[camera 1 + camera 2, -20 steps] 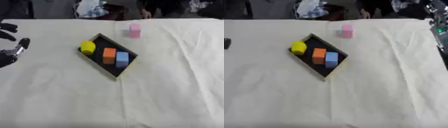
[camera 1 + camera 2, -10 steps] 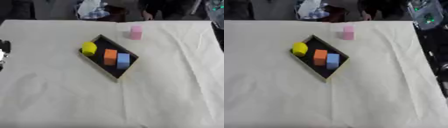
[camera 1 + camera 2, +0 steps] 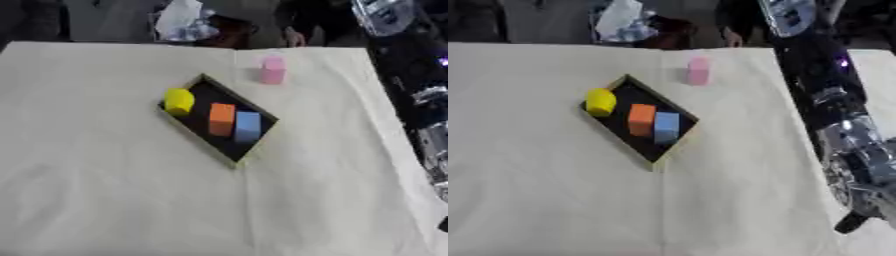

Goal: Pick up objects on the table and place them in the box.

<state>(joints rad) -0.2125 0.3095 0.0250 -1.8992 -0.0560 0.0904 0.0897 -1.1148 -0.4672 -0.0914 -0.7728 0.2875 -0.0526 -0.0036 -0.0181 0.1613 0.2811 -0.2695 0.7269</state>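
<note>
The box (image 3: 219, 120) on the bench (image 3: 105, 190) holds yellow, orange and blue blocks. A pink block (image 3: 272, 69) stands beyond it. My right arm shows clearly, but no hand does, so I cannot tell either's state.

I see a cream cloth (image 3: 114, 200) spread wide to the left of my right hand (image 3: 866, 192), with soft creases running through it. Far beyond the hand, past the cloth's far edge, sits a white crumpled thing (image 3: 179, 20), perhaps a plastic bag.
</note>
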